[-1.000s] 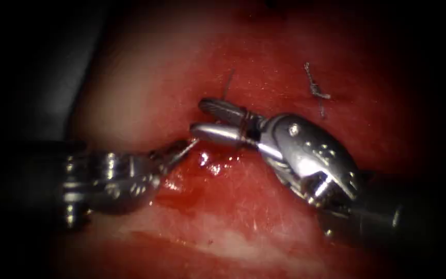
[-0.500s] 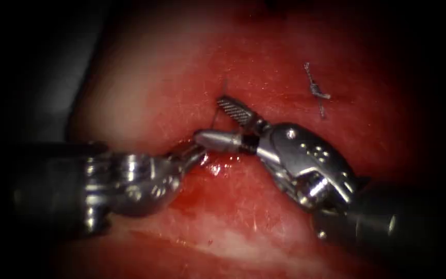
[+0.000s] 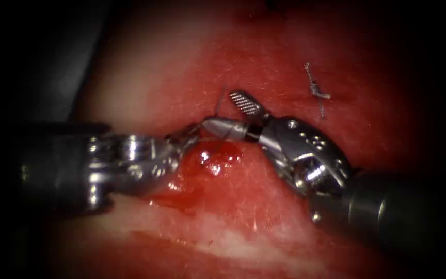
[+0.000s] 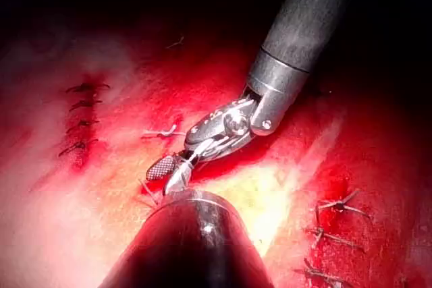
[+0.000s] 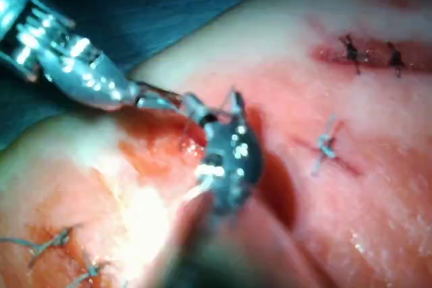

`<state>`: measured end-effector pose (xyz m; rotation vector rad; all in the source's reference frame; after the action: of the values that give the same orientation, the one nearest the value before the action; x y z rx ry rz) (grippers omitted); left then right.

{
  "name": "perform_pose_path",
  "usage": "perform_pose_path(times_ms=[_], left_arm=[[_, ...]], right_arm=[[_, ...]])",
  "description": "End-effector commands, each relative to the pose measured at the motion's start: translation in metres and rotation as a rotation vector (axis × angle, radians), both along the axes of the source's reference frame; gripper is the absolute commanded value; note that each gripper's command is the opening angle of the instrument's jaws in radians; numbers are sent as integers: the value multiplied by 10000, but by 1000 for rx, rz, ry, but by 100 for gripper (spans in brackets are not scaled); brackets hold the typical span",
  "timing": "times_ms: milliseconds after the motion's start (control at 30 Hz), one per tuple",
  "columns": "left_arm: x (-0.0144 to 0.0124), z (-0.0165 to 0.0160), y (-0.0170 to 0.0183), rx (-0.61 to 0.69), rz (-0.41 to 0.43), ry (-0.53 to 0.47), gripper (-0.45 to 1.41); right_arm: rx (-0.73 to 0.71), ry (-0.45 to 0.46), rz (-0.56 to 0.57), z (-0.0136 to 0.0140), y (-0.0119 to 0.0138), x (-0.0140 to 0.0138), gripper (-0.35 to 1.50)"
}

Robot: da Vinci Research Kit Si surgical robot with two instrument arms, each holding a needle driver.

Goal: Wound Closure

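Tissue (image 3: pixel 285 206) glistening, right tool (image 3: pixel 227 114) risen, fingers apart, left tool (image 3: pixel 189 135) nearer, clamping thread (image 3: pixel 219 106)

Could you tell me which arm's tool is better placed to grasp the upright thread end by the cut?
Right, probably: the right arm's silver needle driver has its jaws open beside the thin dark thread end, while the left arm's silver needle driver lies further from it.

endoscope: dim, dark falloff round all edges, light pooled mid-scene | glare: bright specks on right tool (image 3: pixel 243 116), left tool (image 3: pixel 184 137) and wet red fluid (image 3: pixel 212 157) | left wrist: tissue (image 4: pixel 270 200) strongly lit, far side black | right wrist: soft focus, near shaft blurred
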<state>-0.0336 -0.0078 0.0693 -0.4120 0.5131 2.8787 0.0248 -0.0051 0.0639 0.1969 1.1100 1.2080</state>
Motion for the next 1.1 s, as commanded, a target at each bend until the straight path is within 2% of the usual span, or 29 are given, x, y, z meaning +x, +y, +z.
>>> perform_pose_path(times_ms=[33, 300, 567, 633, 700, 733, 867, 1100], left_arm=[[-5, 5, 1, 1, -1, 2, -45], [-3, 14, 6, -7, 4, 34, -45], [3, 21, 11, -7, -1, 40, -45], [6, 22, 11, -7, 0, 40, -45], [8, 22, 11, -7, 0, 41, -45], [10, 22, 12, -7, -2, 44, -45], [14, 24, 13, -6, -3, 47, -45], [24, 27, 26, 0, -6, 48, -45]], right_arm=[[2, 3, 4, 11, -5, 7, 83], [6, -2, 22, 20, 0, 14, 77], [9, 5, 25, 29, 9, 41, 69], [11, 3, 22, 30, 8, 48, 54], [17, -8, 21, 32, 8, 54, 2], [33, -11, 22, 32, 8, 56, -35], [22, -135, 42, 31, 7, 54, -35], [-98, -160, 43, 24, -1, 40, -35]])
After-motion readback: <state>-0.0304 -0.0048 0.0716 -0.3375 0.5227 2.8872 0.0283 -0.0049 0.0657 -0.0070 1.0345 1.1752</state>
